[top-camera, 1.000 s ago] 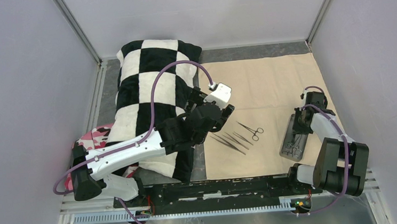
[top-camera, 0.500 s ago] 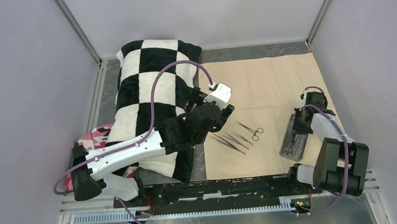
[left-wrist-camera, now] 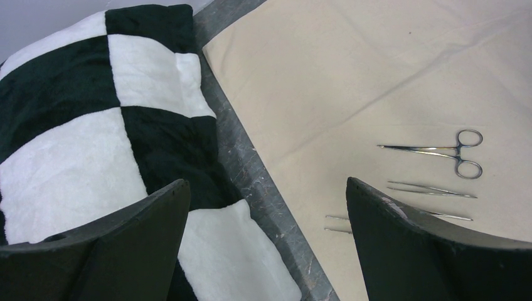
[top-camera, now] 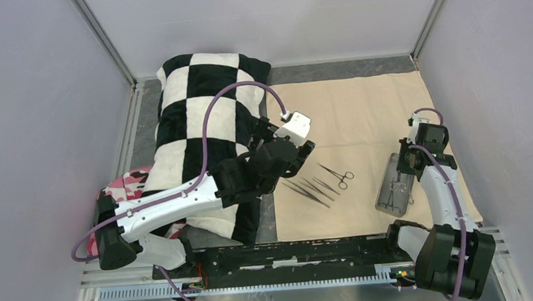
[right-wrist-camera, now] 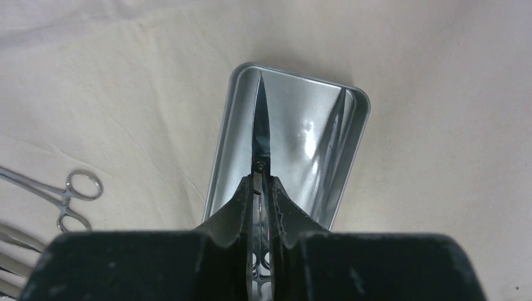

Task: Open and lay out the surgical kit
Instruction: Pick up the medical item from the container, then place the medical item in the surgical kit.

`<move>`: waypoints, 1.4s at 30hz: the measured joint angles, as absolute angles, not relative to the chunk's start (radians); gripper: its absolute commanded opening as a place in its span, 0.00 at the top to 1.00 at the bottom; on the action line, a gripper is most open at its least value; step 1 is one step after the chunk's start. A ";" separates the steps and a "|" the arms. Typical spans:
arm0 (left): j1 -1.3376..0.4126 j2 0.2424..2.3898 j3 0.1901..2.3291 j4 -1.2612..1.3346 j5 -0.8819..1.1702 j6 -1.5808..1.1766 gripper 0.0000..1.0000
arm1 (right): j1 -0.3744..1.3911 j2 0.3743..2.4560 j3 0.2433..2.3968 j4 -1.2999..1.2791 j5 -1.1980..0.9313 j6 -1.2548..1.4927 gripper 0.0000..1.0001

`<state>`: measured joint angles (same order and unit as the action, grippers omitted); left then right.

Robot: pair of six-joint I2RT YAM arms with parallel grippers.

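Right gripper (right-wrist-camera: pixel 261 183) pinching scissors (right-wrist-camera: pixel 261 125) over the tray (right-wrist-camera: pixel 295 100)

The right gripper's fingers are pressing together on the pointed steel scissors near their pivot, the blade pointing along the grey metal tray, which is sitting on the spread beige cloth wrap (right-wrist-camera: pixel 439 157). The left gripper (left-wrist-camera: pixel 266 183) is hanging spread wide over the checkered pillow (left-wrist-camera: pixel 75 144) edge; forceps (left-wrist-camera: pixel 448 152) and tweezers (left-wrist-camera: pixel 430 189) are lying side by side on the cloth

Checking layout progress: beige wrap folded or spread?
Spread: beige wrap lies flat, forceps and tray resting on it.
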<state>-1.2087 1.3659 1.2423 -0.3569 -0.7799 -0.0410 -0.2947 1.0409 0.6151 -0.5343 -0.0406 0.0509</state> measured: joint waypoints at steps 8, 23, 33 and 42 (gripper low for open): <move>-1.209 1.366 1.242 -0.357 -0.780 -0.041 0.00 | -0.251 0.942 0.633 -0.459 -0.140 -0.037 1.00; -1.209 1.366 1.242 -0.357 -0.783 -0.041 0.00 | 0.187 1.356 0.916 -0.403 -0.202 -0.312 1.00; -1.209 1.366 1.242 -0.357 -0.783 -0.041 0.00 | 0.304 1.547 0.933 -0.439 -0.129 -0.465 1.00; -1.213 1.366 1.242 -0.357 -0.783 -0.041 0.00 | 0.325 1.599 0.933 -0.434 -0.058 -0.522 1.00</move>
<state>-1.2133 1.3659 1.2423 -0.3569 -0.7830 -0.0410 0.3248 1.5990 0.9329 -0.4343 -0.0582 -0.5224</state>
